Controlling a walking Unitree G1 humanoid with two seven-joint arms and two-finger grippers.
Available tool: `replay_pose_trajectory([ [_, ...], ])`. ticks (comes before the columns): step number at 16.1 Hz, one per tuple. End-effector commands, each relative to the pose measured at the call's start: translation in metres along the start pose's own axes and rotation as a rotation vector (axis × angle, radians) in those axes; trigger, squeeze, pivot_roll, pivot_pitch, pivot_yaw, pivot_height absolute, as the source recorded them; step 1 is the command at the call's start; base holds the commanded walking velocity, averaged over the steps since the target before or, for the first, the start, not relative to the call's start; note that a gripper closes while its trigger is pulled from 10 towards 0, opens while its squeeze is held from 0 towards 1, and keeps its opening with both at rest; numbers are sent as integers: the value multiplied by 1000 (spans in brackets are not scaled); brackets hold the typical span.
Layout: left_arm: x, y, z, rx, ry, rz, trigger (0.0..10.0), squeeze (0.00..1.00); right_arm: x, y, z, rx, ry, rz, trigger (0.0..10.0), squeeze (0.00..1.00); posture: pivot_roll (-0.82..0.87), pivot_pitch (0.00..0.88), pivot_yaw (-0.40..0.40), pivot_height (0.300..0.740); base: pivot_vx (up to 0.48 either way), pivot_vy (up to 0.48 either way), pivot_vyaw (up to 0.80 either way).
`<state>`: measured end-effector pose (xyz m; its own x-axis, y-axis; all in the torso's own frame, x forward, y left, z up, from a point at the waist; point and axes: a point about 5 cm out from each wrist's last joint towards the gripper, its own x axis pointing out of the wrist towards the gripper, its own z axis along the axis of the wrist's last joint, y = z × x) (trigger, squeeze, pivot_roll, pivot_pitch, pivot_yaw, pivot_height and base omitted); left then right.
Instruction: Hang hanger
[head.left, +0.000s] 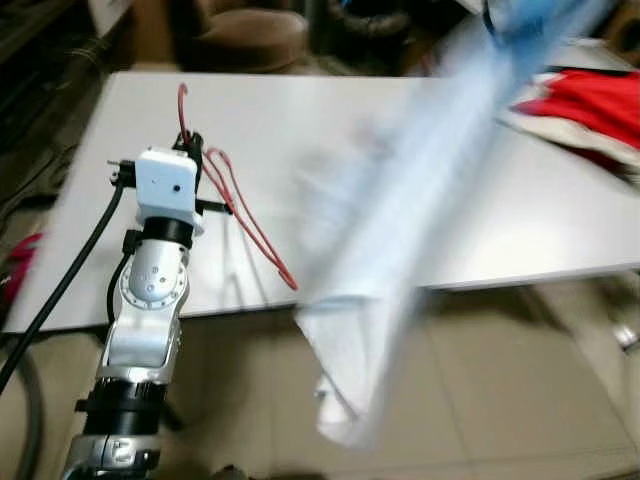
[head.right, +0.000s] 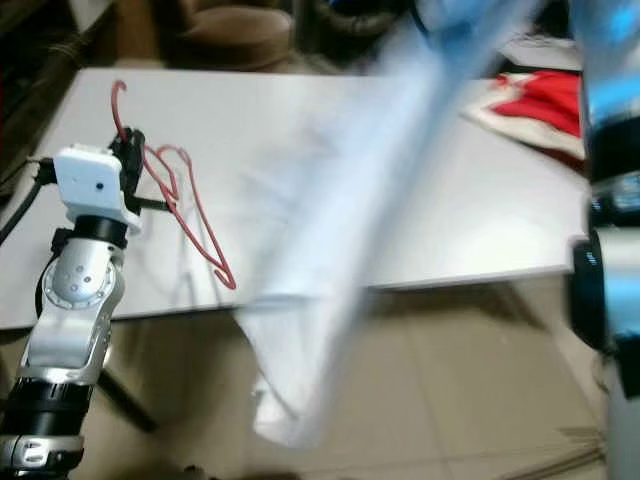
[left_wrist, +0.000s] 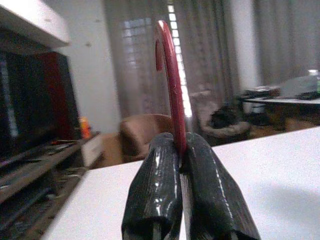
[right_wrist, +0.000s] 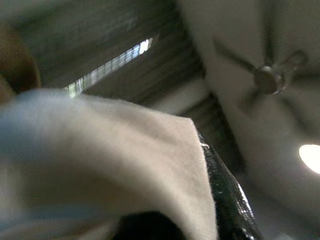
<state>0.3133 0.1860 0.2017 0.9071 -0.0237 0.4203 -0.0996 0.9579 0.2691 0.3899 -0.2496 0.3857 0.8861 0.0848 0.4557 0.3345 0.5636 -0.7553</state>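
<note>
Head views: the left claw pinches the red hanger by its neck, above the white worktop. It looks thin, light and stiff, so the neck is a good hold.

Left wrist view: the fingers squeeze the hook.

Right wrist view: pale cloth covers the right claw, so I cannot tell its grip.

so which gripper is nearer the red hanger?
Left. The left gripper is shut on the red hanger just below its hook, over the white table. The right gripper holds pale cloth farther right.
</note>
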Motion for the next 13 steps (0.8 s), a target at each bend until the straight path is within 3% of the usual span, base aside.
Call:
replay_pose_trajectory([
  [1,-2,3,-1,9,7,23,10000,0,-2,4,-6,-26,9,-6,10000,0,-47,45,-92,740,289,382,0],
  [2,-4,4,-3,1,32,41,10000,0,-18,28,-36,-50,106,53,10000,0,-44,50,-92,740,0,424,0],
  [3,-4,6,-1,8,32,59,10000,0,-41,69,-65,70,193,138,10000,0,-40,61,-86,740,0,0,0],
  [5,-2,8,0,6,36,69,10000,0,-59,96,-79,164,259,137,10000,0,-44,65,-80,740,0,0,0],
  [7,1,8,3,11,26,63,10000,0,-72,129,-77,86,213,212,10000,0,-48,64,-78,740,0,0,0],
  [8,0,8,4,10,27,61,10000,0,-79,145,-72,129,171,247,10000,0,-46,64,-81,740,0,0,0],
  [11,-3,8,9,4,14,53,10000,0,-94,165,-58,228,75,223,10000,0,-36,63,-90,740,0,0,0],
  [12,-4,6,14,-8,0,41,10000,0,-107,164,-73,191,209,68,10000,0,-35,61,-91,740,0,0,0],
  [13,-7,1,17,-16,-15,19,10000,0,-132,169,-89,198,315,-13,10000,0,-36,59,-85,740,0,0,0],
])
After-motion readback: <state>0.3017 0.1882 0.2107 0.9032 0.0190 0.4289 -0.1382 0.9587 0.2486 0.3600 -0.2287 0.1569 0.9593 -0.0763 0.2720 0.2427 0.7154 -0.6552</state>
